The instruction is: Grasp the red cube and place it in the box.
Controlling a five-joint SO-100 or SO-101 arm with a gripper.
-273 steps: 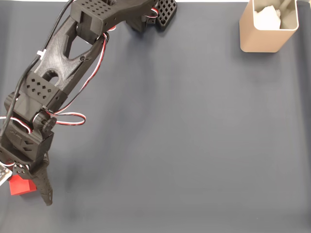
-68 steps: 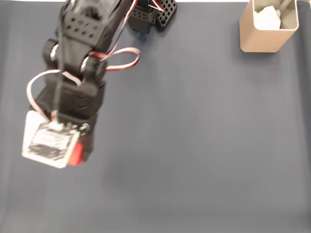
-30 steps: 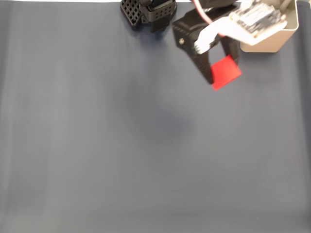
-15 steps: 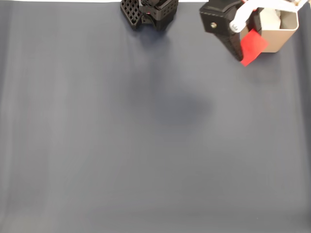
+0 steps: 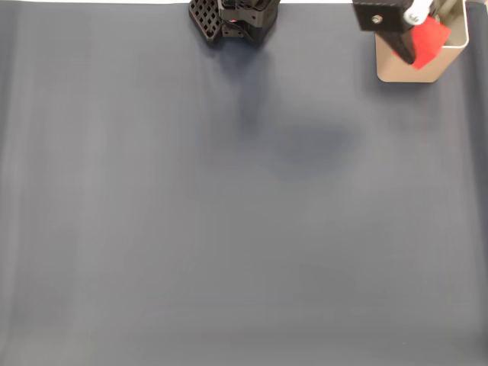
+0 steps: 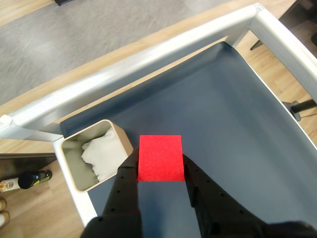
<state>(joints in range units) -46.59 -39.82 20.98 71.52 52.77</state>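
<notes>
The red cube is clamped between my gripper's two black fingers, held high above the mat. In the fixed view the red cube hangs over the tan box at the top right corner, with my gripper shut on it. The wrist view has the box to the left of the cube, its pale inside holding something white and crumpled.
A dark grey mat covers the table. The arm's black base sits at the top edge, left of the box. In the wrist view a silver table frame rims the mat, with wooden floor beyond.
The gripper has carried the red cube from the mat's lower left, up and across to the right. Over the last half second it moved further up and right, over the box.
</notes>
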